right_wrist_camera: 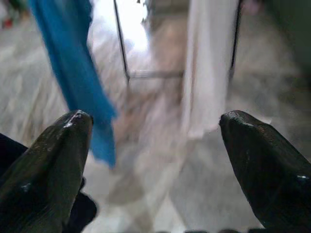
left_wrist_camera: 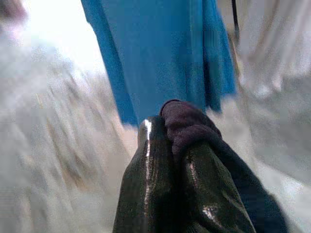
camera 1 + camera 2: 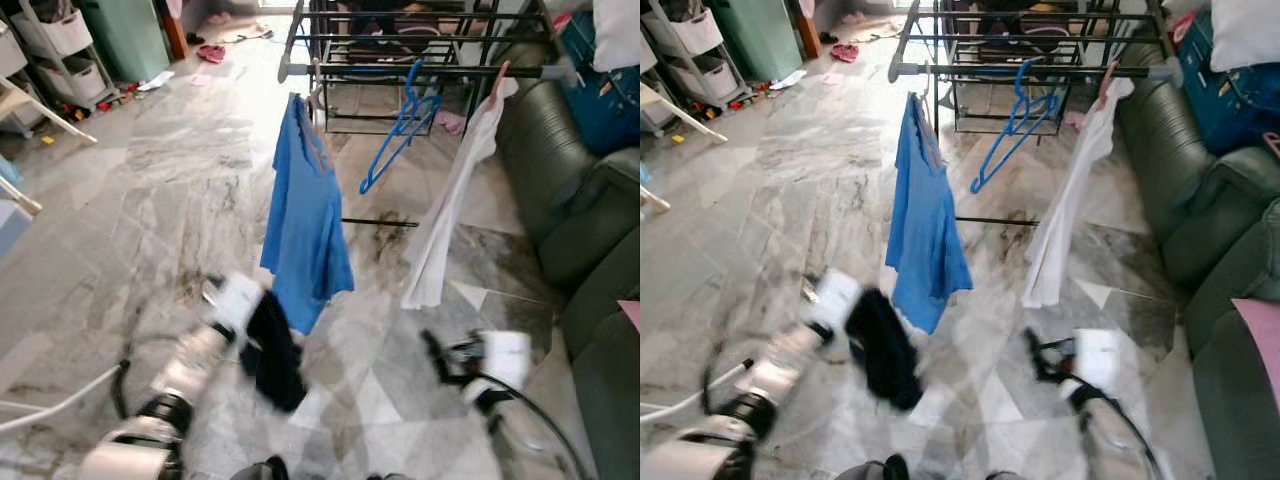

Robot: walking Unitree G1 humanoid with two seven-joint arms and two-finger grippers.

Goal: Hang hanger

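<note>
Clenched on a dark garment (image 3: 272, 352), the left gripper (image 3: 240, 310) sits low in the left eye frame, left of centre, the cloth bunched between its fingers (image 2: 160, 179) and drooping toward the marble floor (image 3: 150, 200). Across the lower right, the right gripper (image 3: 440, 362) rides with its fingers (image 1: 53, 155) spread wide and nothing between them.

Up at the top centre an empty blue hanger (image 3: 400, 125) hooks over the horizontal rail (image 3: 420, 71) of a drying rack (image 3: 400, 40), tilted, between two hung pieces. To its left a blue shirt (image 3: 305, 225) hangs from the same rail, its hem just above the dark garment. To its right a white garment (image 3: 450, 215) drops in a long narrow fall toward the floor.

A dark green sofa (image 3: 570, 200) fills the right edge, with a white cushion (image 3: 615, 35) at the upper right corner. White storage shelves (image 3: 60, 50) stand at the upper left, small items scattered on the floor near them. Both arms are motion-blurred in the head views
</note>
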